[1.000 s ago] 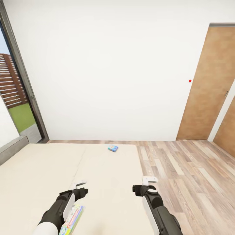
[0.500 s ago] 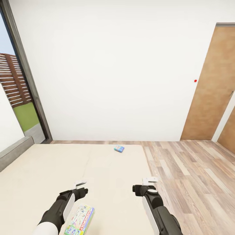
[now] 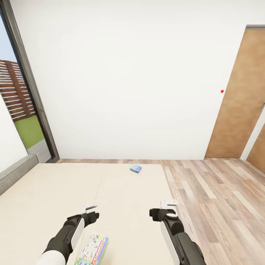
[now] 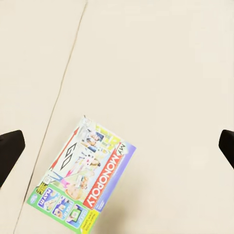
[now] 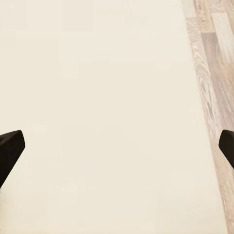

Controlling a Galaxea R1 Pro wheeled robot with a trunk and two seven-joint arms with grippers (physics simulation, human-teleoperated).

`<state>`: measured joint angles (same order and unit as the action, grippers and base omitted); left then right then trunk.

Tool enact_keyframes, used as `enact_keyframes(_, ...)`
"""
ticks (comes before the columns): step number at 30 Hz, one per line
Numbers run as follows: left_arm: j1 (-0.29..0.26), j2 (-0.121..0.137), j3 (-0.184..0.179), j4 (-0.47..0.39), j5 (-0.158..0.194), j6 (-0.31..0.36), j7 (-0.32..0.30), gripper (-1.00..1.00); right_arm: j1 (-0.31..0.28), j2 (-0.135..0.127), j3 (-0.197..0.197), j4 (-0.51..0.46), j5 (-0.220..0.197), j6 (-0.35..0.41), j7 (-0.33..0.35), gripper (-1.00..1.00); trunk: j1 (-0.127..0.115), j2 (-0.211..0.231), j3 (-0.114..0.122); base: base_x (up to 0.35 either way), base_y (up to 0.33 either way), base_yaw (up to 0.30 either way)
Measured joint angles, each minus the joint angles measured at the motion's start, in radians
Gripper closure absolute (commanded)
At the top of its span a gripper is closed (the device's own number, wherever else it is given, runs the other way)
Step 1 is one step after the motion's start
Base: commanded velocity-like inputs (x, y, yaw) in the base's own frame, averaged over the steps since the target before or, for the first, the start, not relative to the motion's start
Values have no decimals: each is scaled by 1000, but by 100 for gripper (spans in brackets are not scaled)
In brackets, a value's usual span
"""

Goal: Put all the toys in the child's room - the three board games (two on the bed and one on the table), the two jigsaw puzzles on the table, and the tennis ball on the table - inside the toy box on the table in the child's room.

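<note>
Here we hold both arms over the bed (image 3: pixel 48 198), left fingers (image 4: pixel 9 153) and right fingers (image 5: pixel 9 151) spread wide, empty. White-green board game (image 4: pixel 83 178) lies flat below the left fingers; blue board game (image 3: pixel 135 169) well ahead.

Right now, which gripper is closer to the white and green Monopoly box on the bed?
Left. The left gripper hangs just above and beyond the white-green board game, which lies by that forearm. The right gripper sits farther off, across the bed toward the mattress edge.
</note>
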<state>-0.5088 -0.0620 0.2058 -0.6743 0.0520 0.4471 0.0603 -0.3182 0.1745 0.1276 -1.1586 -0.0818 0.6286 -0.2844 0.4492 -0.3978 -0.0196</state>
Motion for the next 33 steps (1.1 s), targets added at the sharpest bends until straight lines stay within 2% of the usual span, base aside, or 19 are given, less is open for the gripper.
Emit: enact_keyframes(33,0,0,0,0,0,0,-1,-100,0,0,0,5,1,-1,0,-100,0,0,0,20,77,0)
